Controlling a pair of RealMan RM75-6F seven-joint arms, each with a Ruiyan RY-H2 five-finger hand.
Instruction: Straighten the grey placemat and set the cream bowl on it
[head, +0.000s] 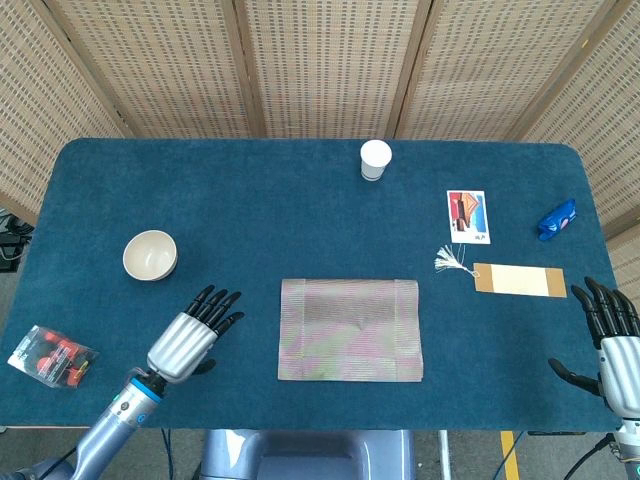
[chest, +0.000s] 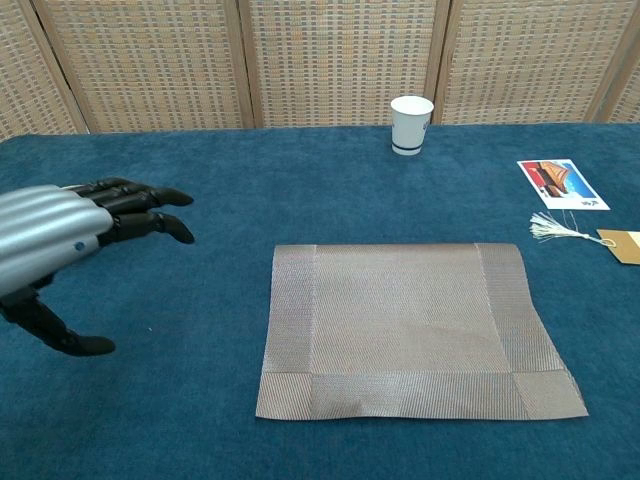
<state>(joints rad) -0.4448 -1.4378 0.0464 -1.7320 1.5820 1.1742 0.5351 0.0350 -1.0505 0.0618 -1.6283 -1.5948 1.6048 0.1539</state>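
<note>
Head view: a rectangular grey woven placemat (head: 350, 329) is seen lying flat near the front middle of the table covered in dark blue cloth (head: 300, 210), its edges roughly in line with the table's front edge. A round cream ceramic bowl (head: 150, 254) is seen upright on the cloth, well to the left of the placemat and apart from it. The left hand (head: 190, 338) is held between the bowl and the placemat, nearer the front edge, with its dark fingers (head: 215, 305) spread apart and pointed toward the back right; nothing is gripped by it and neither bowl nor placemat is touched. The right hand (head: 615, 345) is seen at the front right corner, fingers apart and extended, thumb out to the side, with nothing held.

A white paper cup with a dark band (head: 375, 159) stands at the back centre. A small picture card (head: 468, 216) lies to the right, with a white tassel (head: 450, 261) and a tan paper tag (head: 520, 280) just in front of it. A crumpled blue wrapper (head: 557, 219) lies near the right edge, and a clear packet with red contents (head: 52, 354) near the front left corner.

In the chest view, the left hand (chest: 55, 240) is shown raised at the left of the placemat (chest: 410, 325), open-fingered; the bowl is not shown in this view.
</note>
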